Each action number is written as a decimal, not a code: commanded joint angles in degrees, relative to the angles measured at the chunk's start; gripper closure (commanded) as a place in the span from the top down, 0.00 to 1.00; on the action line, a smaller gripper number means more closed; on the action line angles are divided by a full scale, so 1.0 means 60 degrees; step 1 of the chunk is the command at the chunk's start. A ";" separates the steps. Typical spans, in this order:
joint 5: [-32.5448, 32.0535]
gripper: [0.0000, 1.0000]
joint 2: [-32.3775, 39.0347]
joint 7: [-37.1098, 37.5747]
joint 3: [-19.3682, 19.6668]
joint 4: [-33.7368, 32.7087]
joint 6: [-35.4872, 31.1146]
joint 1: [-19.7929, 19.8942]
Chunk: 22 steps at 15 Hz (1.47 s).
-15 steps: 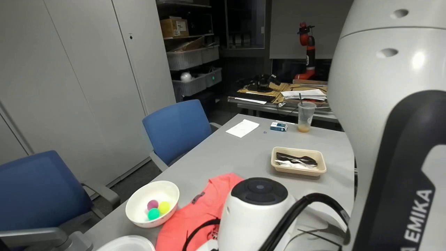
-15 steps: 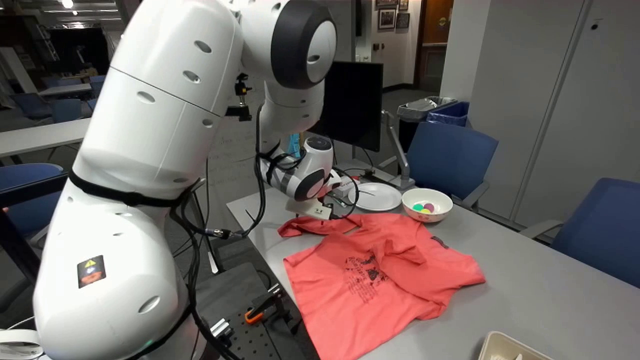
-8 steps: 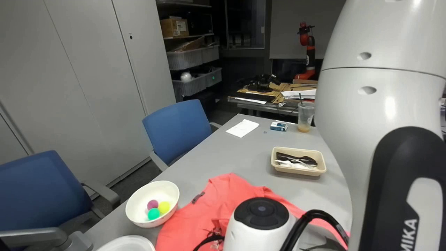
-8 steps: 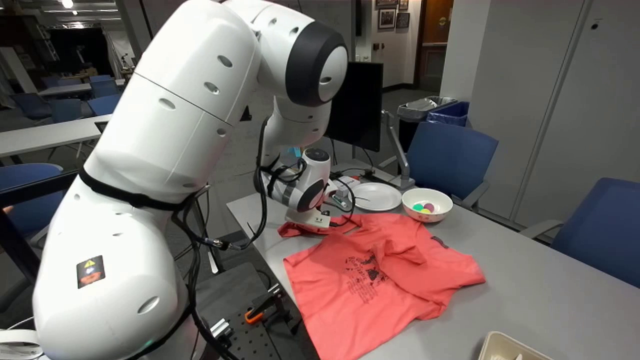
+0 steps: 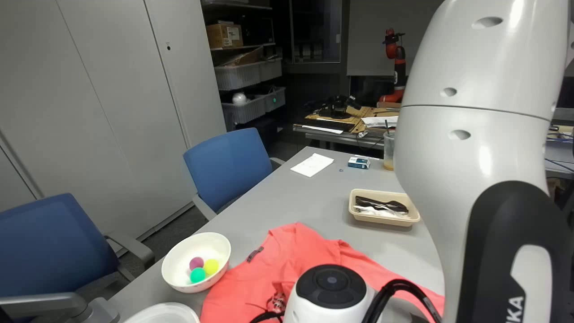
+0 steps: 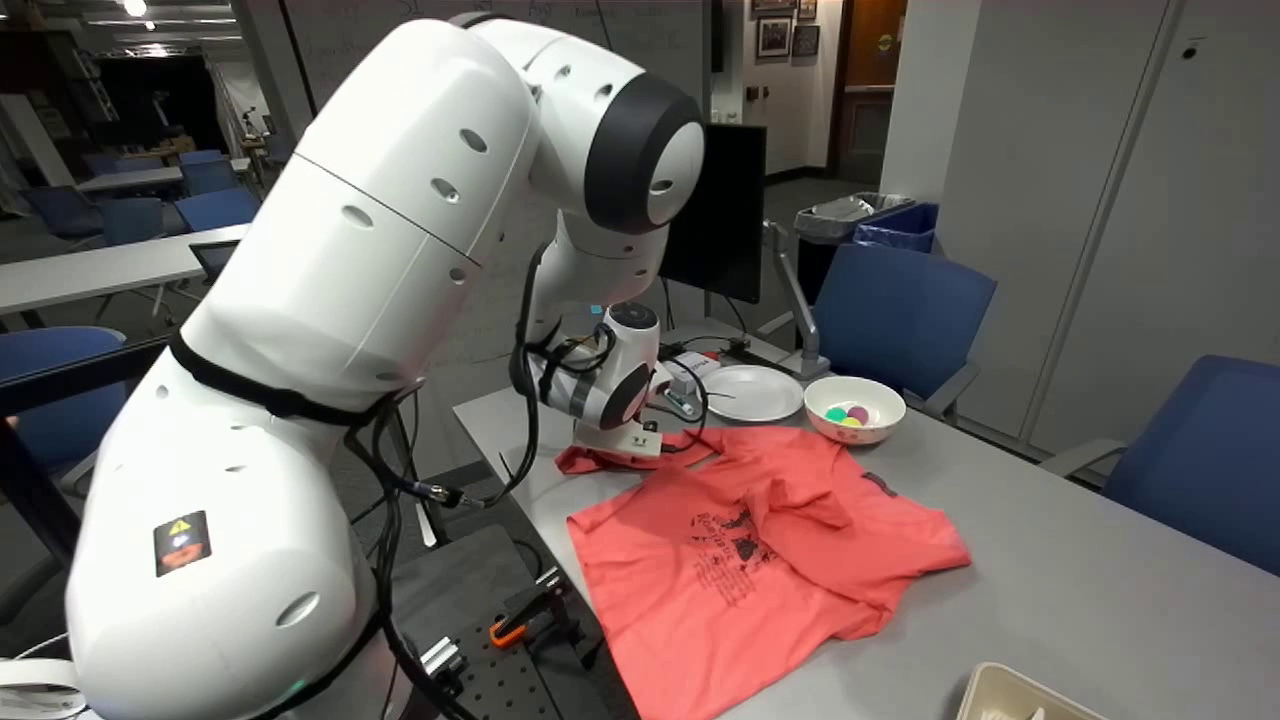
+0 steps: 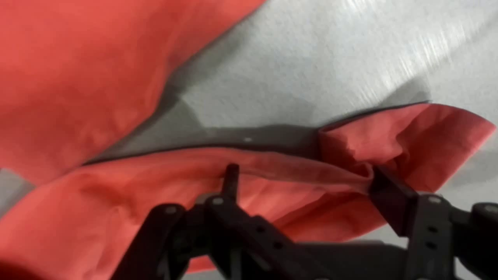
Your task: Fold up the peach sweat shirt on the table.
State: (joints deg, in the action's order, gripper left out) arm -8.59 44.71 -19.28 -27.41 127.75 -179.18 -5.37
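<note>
Gripper [image 7: 304, 175] at a sleeve [image 7: 280, 190] in the wrist view, jaws apart, cloth lying between the fingers [image 7: 393, 206]; clock hours from here run round the peach sweat shirt [image 6: 690, 630] in an exterior view, shirt spread on the table [image 6: 1090, 580]; robot arm [image 6: 380, 230] reaching in from 10 o'clock, wrist [image 5: 331, 287] and cables [image 5: 397, 285] in the way in both exterior views, hiding part of the shirt; bowl [image 6: 880, 408] with three balls [image 5: 210, 268] just beside the shirt at 1, whether touching cannot tell; white plate [image 6: 765, 393] near at 12; tan tray [image 6: 995, 678] apart at 4, cut off by the edge of that view; blue chair [image 6: 905, 310] past the bowl at 1; monitor [image 6: 715, 210] farther off at 12; versus a second ago, arm is lower, wrist down closer to the table, more of the shirt showing beside it in an exterior view; shirt, bowl and plate unmoved; neck label [image 6: 880, 484] toward 2, hem [image 6: 604, 600] toward 8, long axis along that 8-to-2 line; sleeve stretched out toward 10; fold of cloth [image 6: 800, 510] over the front, beside dark lettering [image 6: 735, 555].
</note>
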 commanded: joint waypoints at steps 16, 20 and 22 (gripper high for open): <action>0.0124 0.01 -0.0325 0.0797 -0.1328 -0.0205 -0.0465 0.1396; 0.0232 0.01 -0.1381 0.1466 -0.1823 -0.0076 -0.1240 0.2227; 0.0194 0.01 -0.2055 0.1809 -0.1424 0.0002 -0.1825 0.2234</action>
State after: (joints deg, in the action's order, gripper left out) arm -8.25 38.68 -11.50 -37.30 125.61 -186.11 6.95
